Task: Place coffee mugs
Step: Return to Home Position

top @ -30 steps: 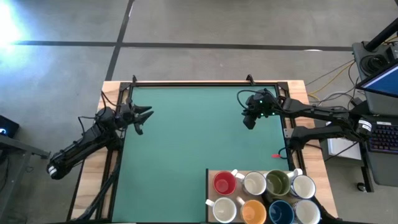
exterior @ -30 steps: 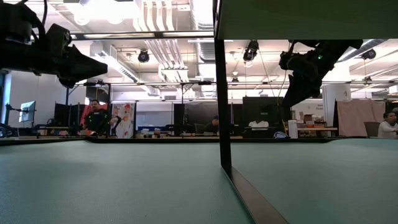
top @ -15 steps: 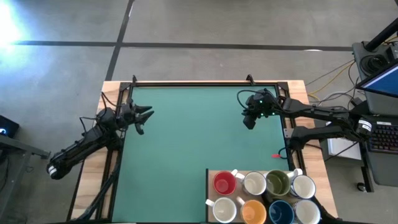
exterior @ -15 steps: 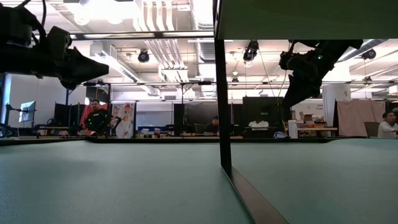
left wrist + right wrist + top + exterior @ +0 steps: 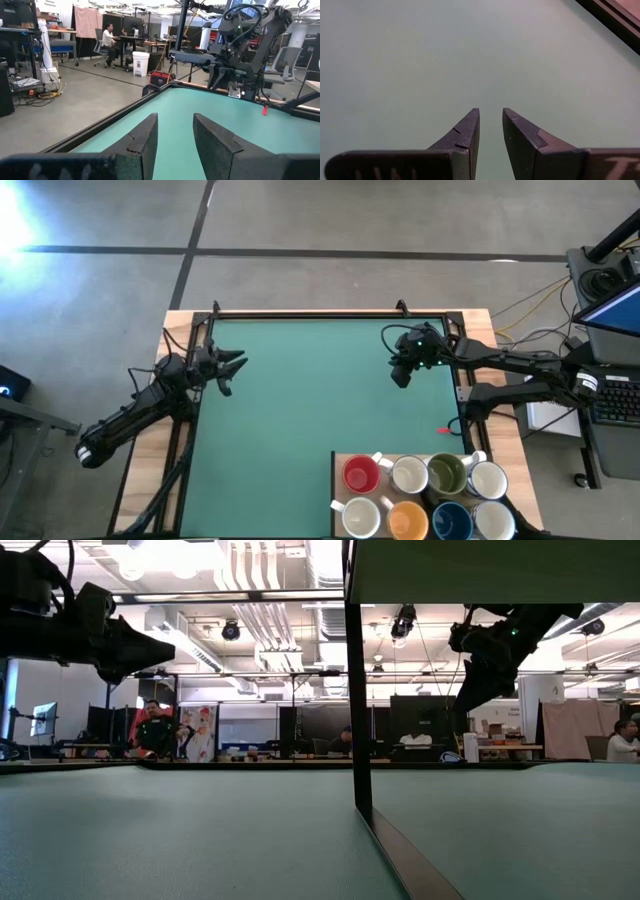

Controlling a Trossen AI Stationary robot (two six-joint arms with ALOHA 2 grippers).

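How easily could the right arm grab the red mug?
Probably easily. The right gripper hangs open over the green mat, with nothing between it and the red mug. That mug stands at the group's corner, though a white mug stands close beside it.

High view: overhead, straight down, whole table (image 5: 300, 400). Low view: table-top height, facing room beyond; shelf post (image 5: 358, 690) close, frame centre. Left wrist view: behind left gripper (image 5: 175, 117), facing across table toward right arm (image 5: 240, 45). Right wrist view: behind right gripper (image 5: 490, 111), tilted down, near table. All share table surface.
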